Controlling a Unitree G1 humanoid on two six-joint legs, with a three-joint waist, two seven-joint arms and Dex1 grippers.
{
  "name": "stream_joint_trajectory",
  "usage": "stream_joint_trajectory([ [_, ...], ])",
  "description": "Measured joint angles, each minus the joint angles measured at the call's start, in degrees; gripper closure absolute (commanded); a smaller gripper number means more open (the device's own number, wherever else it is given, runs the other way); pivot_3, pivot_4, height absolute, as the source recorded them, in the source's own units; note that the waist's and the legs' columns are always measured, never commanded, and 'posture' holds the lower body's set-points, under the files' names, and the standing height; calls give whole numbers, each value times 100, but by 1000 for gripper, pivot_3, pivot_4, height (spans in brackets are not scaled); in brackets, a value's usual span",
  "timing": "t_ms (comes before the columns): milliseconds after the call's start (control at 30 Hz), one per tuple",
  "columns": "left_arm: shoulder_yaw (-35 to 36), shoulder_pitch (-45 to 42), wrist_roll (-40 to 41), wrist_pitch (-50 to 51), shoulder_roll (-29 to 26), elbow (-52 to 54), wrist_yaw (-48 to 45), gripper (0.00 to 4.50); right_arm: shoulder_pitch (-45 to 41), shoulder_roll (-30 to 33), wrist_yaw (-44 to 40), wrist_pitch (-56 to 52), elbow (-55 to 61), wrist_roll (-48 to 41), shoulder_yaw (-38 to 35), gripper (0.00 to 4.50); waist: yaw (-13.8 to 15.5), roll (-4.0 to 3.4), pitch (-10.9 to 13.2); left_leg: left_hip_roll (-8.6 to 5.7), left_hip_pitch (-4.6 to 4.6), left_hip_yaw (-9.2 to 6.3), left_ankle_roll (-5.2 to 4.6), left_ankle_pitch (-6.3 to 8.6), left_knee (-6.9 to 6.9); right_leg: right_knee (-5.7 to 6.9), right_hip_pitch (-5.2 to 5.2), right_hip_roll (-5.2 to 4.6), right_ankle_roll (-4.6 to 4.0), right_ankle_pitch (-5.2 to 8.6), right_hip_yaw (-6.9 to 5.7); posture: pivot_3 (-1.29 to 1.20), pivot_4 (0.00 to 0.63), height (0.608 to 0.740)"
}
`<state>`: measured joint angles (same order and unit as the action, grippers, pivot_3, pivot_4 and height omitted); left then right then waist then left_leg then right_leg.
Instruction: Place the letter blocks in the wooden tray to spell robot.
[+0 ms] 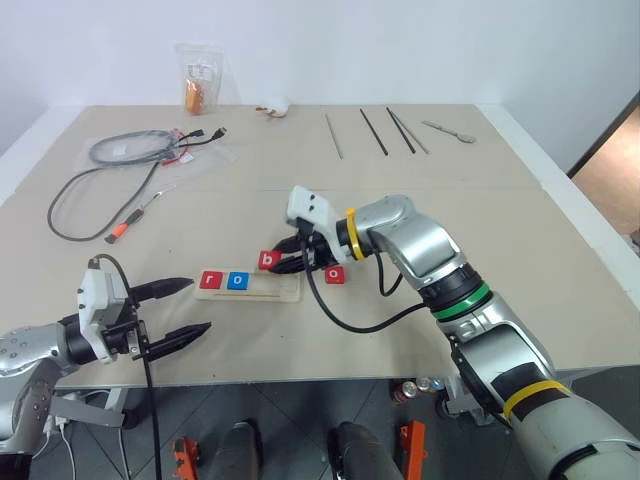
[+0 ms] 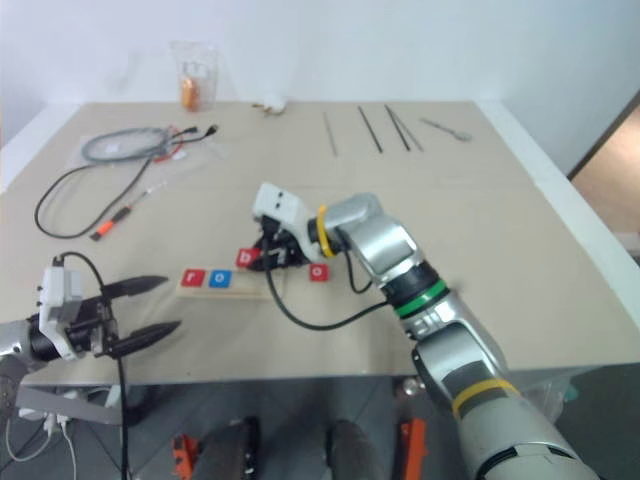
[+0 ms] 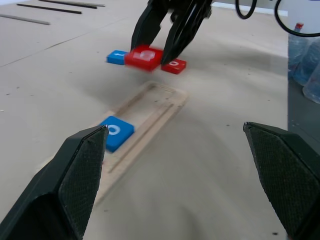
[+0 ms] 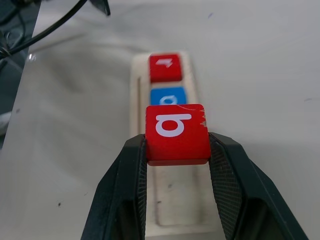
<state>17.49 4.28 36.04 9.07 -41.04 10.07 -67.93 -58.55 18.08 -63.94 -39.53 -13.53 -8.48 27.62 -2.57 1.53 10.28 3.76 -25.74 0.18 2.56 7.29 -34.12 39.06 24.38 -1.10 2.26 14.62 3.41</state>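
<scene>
Head view: the right gripper (image 1: 297, 262) pinches the red b block (image 1: 267, 260) above the wooden tray (image 1: 285, 290), which already holds r (image 1: 210, 280) and blue o (image 1: 237, 281).

Left wrist view: the left gripper (image 3: 182, 165) gapes empty.

Right wrist view: lower b level, snug beside o.

- The right arm (image 1: 440, 265) has a silver metal shell with rounded segments; a yellow ring sits near the wrist, a green ring lower, and a yellow band on the grey forearm.
- A black cable (image 1: 350, 318) hangs in a loop from the wrist — beside a white camera housing (image 1: 310, 208).
- The left arm (image 1: 30, 350) is silver-grey, with a white box (image 1: 95, 300) and a thin black cable.
- The fingers (image 3: 80, 170) of both grippers are black, tapered, with finely ribbed pads.
</scene>
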Motion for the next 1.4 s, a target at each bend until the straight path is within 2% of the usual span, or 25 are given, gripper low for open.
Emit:
stream_joint_trajectory([
  [267, -73, 48, -42, 2, 125, 188, 214, 0, 117, -356, 196, -104, -185, 316, 387, 3318, -17, 0, 0, 9, 3, -1, -1, 0, -1, 1, 2, 10, 7, 2, -2, 0, 150, 740],
  [733, 113, 71, -65, 14, -40, 191, 246, 0, -117, -842, 373, 302, -1115, 689, 383, 3318, -17, 2, -1, 12, 2, -1, 1, 0, 0, 0, 3, 12, 8, 5, -4, 0, 150, 740],
  [1400, 99, 319, -185, -149, 131, 286, 263, 0, -630, -1453, 321, 1128, -2334, 1025, 339, 3318, -18, 3, -1, 14, 2, -2, 2, 1, 2, 0, 5, 13, 3, 5, -5, 0, 150, 740],
])
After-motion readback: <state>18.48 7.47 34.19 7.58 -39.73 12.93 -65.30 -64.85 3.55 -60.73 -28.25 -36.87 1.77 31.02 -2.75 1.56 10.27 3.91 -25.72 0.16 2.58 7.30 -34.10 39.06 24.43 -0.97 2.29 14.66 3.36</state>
